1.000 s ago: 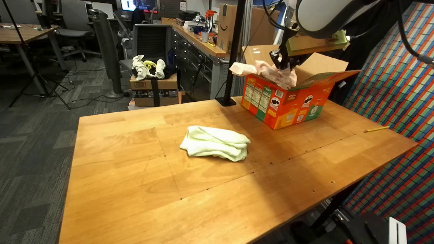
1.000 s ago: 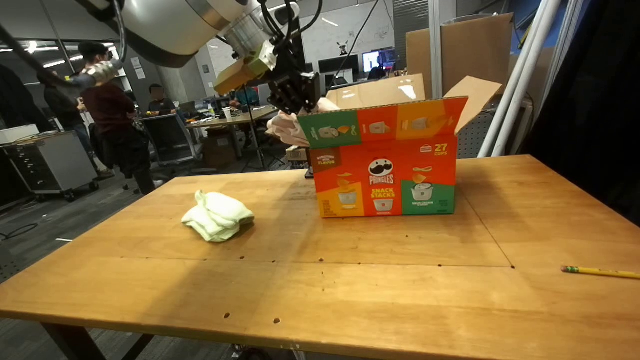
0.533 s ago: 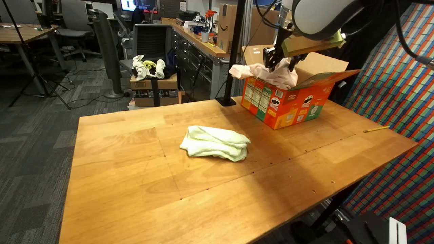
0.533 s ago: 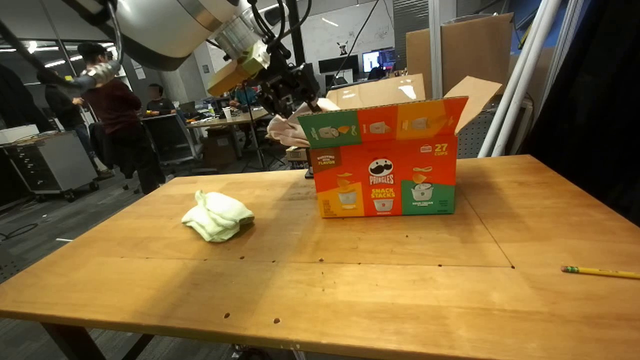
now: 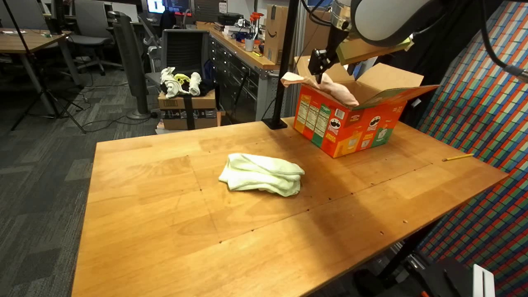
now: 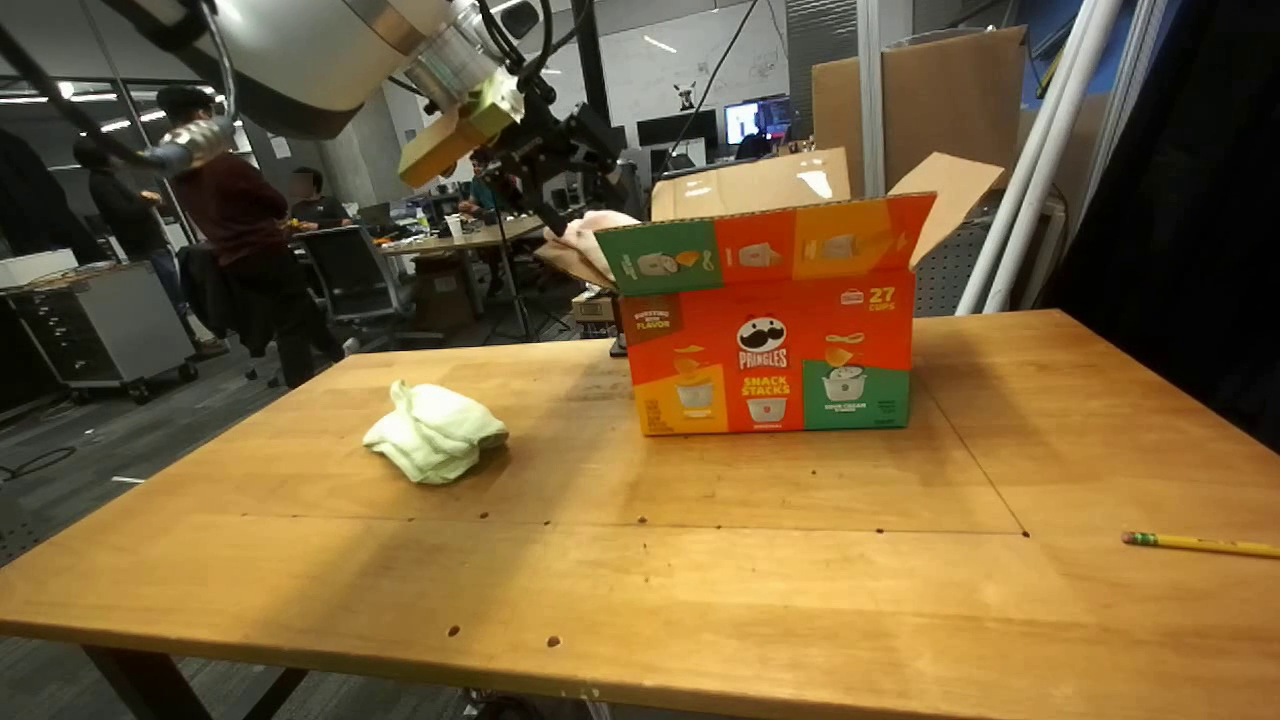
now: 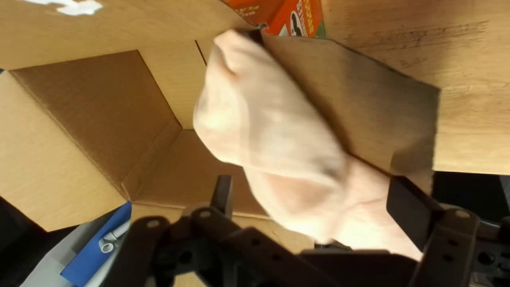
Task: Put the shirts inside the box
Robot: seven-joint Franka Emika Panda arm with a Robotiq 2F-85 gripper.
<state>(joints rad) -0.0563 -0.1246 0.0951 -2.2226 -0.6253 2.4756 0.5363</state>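
Observation:
A pale pink shirt (image 5: 340, 93) is draped over the near edge of the orange Pringles box (image 5: 346, 132); in the wrist view the shirt (image 7: 271, 115) lies partly over the box opening and partly across a folded-out flap. Just above it my gripper (image 7: 316, 201) stands open, its fingers (image 7: 412, 211) spread wide on either side of the cloth with no grip on it. Whether a fingertip brushes the fabric I cannot tell. A pale yellow-green shirt (image 5: 262, 174) lies bunched on the table, left of the box in both exterior views.
Cardboard flaps (image 6: 945, 200) stick up and out around the box opening. A black post (image 5: 284, 62) rises from the table edge beside the box. A yellow pencil (image 6: 1200, 544) lies on the wooden table (image 5: 165, 222). Other cloths (image 5: 181, 82) sit on a carton beyond the table.
The gripper has opened and let go of the pink shirt, moving left in both exterior views. The pink shirt has sagged lower on the box edge. The yellow-green shirt has not moved.

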